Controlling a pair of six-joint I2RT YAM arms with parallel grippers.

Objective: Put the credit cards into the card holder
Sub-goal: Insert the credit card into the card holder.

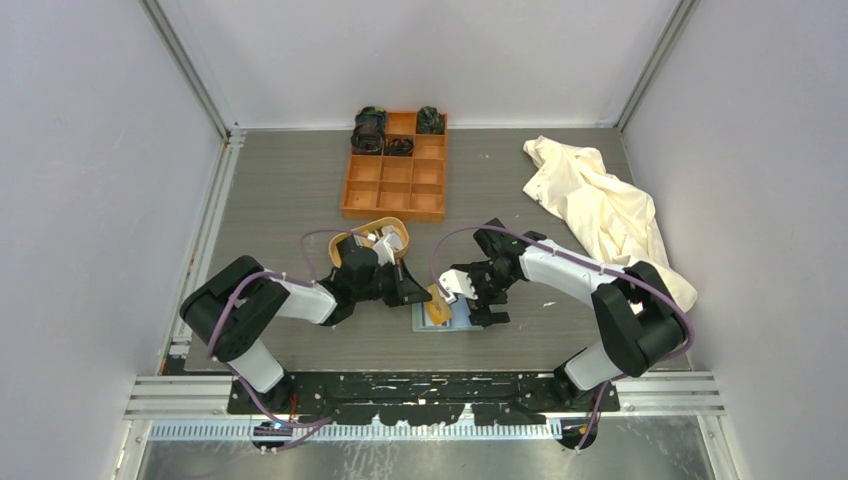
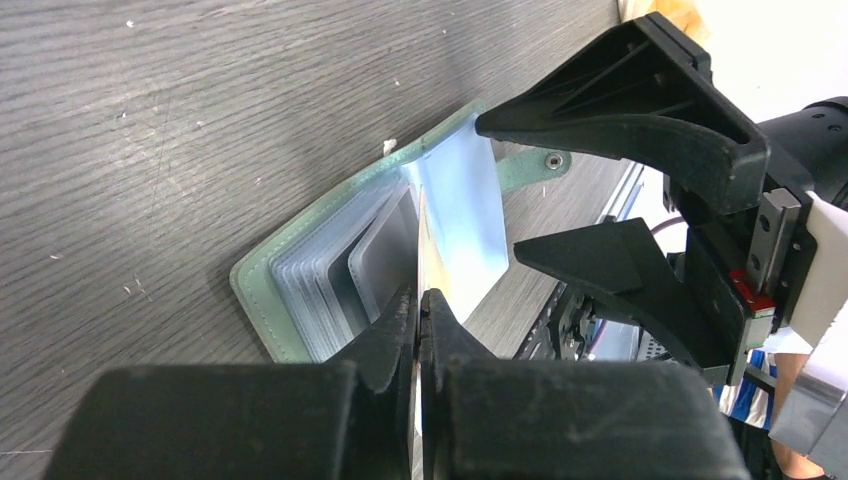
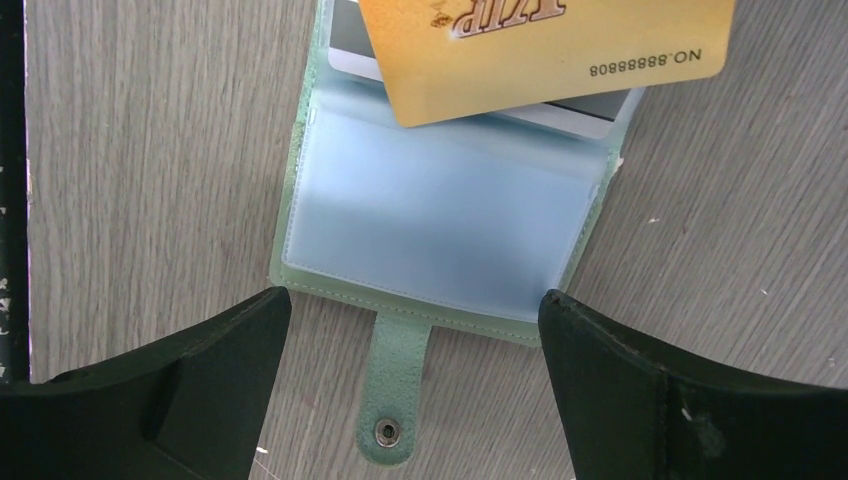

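Insertion step in hand: a gold credit card [image 3: 540,50] is pinched by the closed left gripper [image 2: 420,300] over the opened card holder [image 3: 440,230], laid near-centre on the table [image 1: 280,200]. The right gripper [image 3: 412,310] is held wide, empty, above it. Next, the card edge needs lining up with a pocket.

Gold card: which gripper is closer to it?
Left. The left gripper pinches the gold card by its edge; the right gripper hangs open over the holder, apart from the card.

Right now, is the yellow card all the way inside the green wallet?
No, most of the yellow card is in plain view over the open wallet, with its printed number showing.
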